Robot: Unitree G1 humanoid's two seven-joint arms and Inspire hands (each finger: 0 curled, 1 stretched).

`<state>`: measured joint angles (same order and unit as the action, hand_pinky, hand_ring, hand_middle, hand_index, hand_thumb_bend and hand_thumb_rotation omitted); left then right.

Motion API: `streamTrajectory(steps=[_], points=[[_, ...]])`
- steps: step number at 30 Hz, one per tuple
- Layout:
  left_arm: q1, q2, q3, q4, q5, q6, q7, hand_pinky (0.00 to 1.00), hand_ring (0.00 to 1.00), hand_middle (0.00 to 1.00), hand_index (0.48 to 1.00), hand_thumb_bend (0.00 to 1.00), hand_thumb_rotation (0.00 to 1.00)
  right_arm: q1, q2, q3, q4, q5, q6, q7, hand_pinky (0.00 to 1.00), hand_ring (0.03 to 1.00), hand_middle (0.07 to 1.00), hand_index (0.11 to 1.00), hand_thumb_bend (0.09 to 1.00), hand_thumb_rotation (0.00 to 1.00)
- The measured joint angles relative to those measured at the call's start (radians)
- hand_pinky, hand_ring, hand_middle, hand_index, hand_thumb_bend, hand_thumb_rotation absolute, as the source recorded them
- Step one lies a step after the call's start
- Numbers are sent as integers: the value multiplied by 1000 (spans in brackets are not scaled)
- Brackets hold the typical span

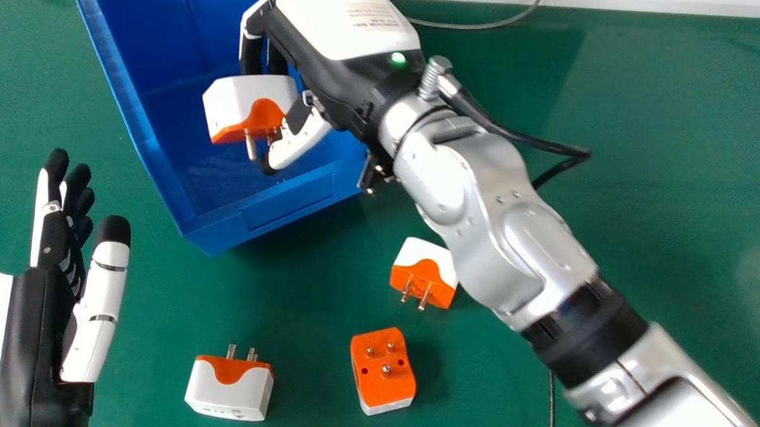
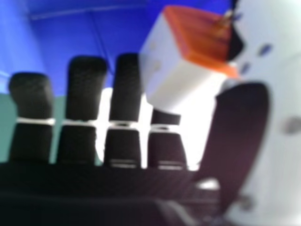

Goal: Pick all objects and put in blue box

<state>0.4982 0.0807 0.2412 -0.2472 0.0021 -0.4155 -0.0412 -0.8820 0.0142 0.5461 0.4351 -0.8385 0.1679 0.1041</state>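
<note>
White-and-orange plug [image 1: 223, 100] sits in the grasp of the right hand [image 1: 334, 66], pinched between fingers and thumb, above the inside of the blue box [image 1: 285, 202]. Its metal pins point toward the robot's side; long axis runs roughly sideways, slightly tilted. Relative to the hand: plug is at the fingertip end, fingers on its far side, thumb touching the orange pin face.

Left hand [image 1: 27, 327] is open, off to the left of the box, fingers pointing away from the robot, touching nothing.

Three more on the green table [image 1: 661, 135], outside the box on the robot's side. Left spare [image 1: 228, 391]: pins point away from the robot, long axis sideways. Middle spare [image 1: 383, 368]: orange pin face up. Right spare [image 1: 426, 259]: pins toward the robot, a bit askew, right beside the forearm in view.

Materials: plugs are blocky, rounded corners, smooth white shells, curved orange patches, shiny round pins. Box is smooth plastic, straight-walled, recessed panel on the near wall. Hand is matte black and glossy white; forearm [image 1: 494, 211] silver, rounded.
</note>
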Motion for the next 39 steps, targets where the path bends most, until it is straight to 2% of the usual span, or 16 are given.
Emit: streamTrajectory(steps=[8,16,19,26,29,31,39], points=[[-2,0,-4,-1,0,2,-1,987,970,978,994,387,947,-133,81,3,253,5,31,-67,138,212,305,482,490,128],[0,-4,-19,-3,0,4,-3,994,972,979,993,380,949,-243,142,3,476,21,43,-121,110,180,270,483,493,126],[-2,-3,-20,-3,-2,5,-6,997,974,981,995,378,956,-277,148,3,548,34,35,-157,101,170,257,483,495,125],[0,-4,-22,-3,-1,7,-5,997,972,981,997,390,969,-307,152,10,646,54,13,-214,82,145,230,481,502,118],[3,-4,-22,-2,6,6,-1,997,972,980,997,395,967,-317,153,9,673,66,4,-234,79,142,226,480,502,117],[5,-4,-22,-1,7,6,-2,999,972,979,998,402,973,-321,154,9,687,73,-3,-244,87,150,313,480,509,75],[11,-4,-22,1,2,-1,-3,999,976,982,998,404,968,-328,155,22,727,81,-7,-264,99,163,405,480,517,30]])
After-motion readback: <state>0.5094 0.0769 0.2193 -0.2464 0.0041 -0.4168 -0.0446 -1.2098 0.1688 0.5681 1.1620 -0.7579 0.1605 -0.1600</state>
